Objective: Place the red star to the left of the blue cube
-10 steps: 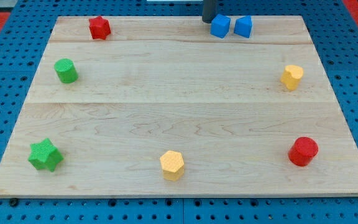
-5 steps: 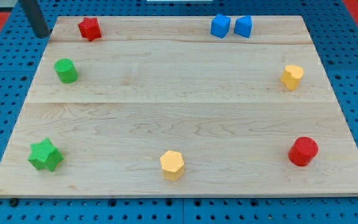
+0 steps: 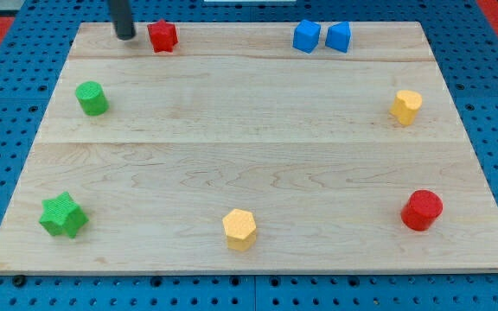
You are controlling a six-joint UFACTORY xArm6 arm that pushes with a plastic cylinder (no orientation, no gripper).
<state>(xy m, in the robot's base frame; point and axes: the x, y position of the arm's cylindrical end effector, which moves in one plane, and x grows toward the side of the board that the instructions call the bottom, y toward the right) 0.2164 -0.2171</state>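
Observation:
The red star (image 3: 162, 36) lies on the wooden board (image 3: 249, 147) near the top edge, left of centre. My tip (image 3: 125, 35) stands just to the star's left, a small gap apart. The blue cube (image 3: 306, 36) sits near the top edge right of centre, far to the right of the star. A second blue block (image 3: 338, 37) with a slanted top stands just right of the cube, a small gap apart.
A green cylinder (image 3: 92, 98) and a green star (image 3: 63, 215) lie along the left side. A yellow hexagonal block (image 3: 239, 229) is at the bottom middle, another yellow block (image 3: 406, 107) at the right, a red cylinder (image 3: 422, 210) at the bottom right.
My tip swung from beside the blue cube to off the board's top left corner, then came in behind the red star. The star has moved to the right along the top edge.

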